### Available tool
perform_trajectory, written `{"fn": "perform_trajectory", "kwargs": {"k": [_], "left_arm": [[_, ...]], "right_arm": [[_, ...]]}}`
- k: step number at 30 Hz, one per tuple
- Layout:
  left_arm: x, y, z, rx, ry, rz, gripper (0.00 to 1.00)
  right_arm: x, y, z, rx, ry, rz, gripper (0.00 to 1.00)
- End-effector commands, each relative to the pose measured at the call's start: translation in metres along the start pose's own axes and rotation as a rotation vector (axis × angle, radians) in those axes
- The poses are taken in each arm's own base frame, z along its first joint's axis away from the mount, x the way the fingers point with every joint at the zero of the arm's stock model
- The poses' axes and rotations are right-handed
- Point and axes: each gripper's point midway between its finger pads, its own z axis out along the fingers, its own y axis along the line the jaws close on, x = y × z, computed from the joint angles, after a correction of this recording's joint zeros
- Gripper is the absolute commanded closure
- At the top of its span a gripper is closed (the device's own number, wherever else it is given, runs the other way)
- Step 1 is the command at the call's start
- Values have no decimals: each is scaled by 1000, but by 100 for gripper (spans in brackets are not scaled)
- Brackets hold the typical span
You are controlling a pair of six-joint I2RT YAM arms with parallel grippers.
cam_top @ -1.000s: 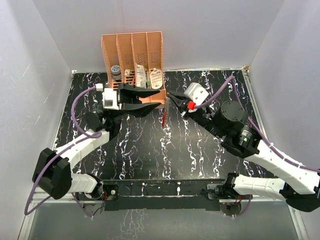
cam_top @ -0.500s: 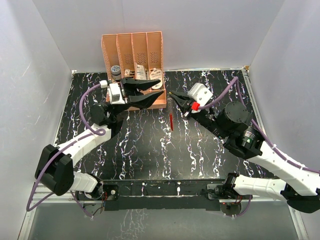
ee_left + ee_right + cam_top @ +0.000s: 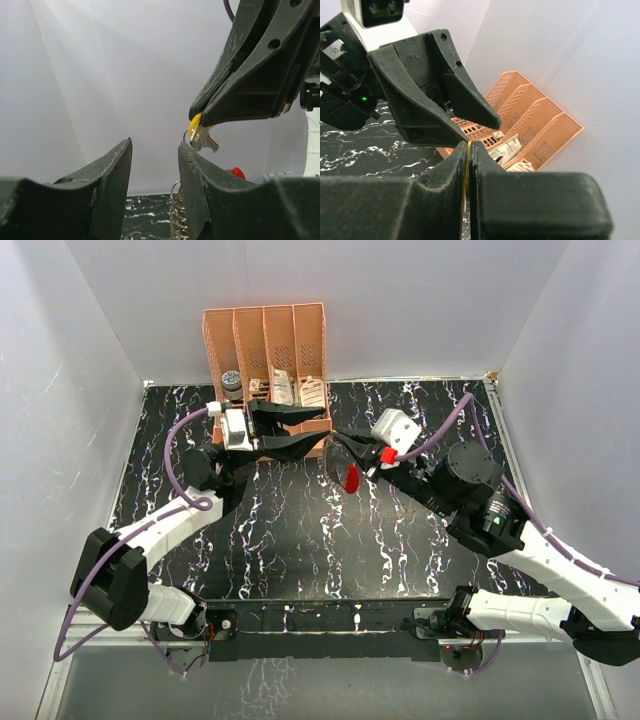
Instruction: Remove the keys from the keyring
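Your right gripper (image 3: 199,117) has the key (image 3: 195,124) right at its fingertips, up in the air above the table (image 3: 300,540), just in front of the orange rack (image 3: 265,340). From the left wrist view, that key hangs just above the tip of one finger (image 3: 200,200) of your left gripper (image 3: 155,150). You cannot tell whether metal and finger touch there. From overhead the two grippers meet nose to nose, the left gripper (image 3: 322,430) pointing at the right gripper (image 3: 340,440).

Look at the key: a small yellow piece, with a grey toothed blade (image 3: 210,144) dangling beside and below it. The keyring (image 3: 188,138) is a thin wire loop threaded right by the yellow piece. Lower down, a metal coil (image 3: 176,212) of wire loops shows behind your left gripper's right finger. The red tag (image 3: 350,478) hangs under the right gripper, clear of the table, and only a red sliver (image 3: 238,173) of it peeks out in the left wrist view.

Your right gripper (image 3: 469,150) is pressed together, fingers nearly flush, with just a yellow edge of the key (image 3: 468,167) pinched in the seam. Your left gripper is parted, a clear gap between its two fingers, and nothing sits inside that gap.
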Motion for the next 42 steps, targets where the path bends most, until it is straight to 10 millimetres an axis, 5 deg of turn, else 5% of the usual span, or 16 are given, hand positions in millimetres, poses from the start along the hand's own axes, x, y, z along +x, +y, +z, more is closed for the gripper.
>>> {"fn": "perform_trajectory", "kwargs": {"k": [1, 14, 21, 42], "left_arm": [[-18, -6, -8, -28, 8, 132, 59], [-44, -29, -22, -10, 53, 228, 59], [-20, -52, -23, 166, 177, 161, 64], [-29, -47, -18, 134, 113, 150, 66]], "right_arm": [[-42, 2, -2, -66, -105, 30, 100], [-49, 22, -7, -195, -111, 27, 100], [-49, 24, -8, -208, -116, 22, 100], [-45, 24, -13, -199, -117, 22, 100]]}}
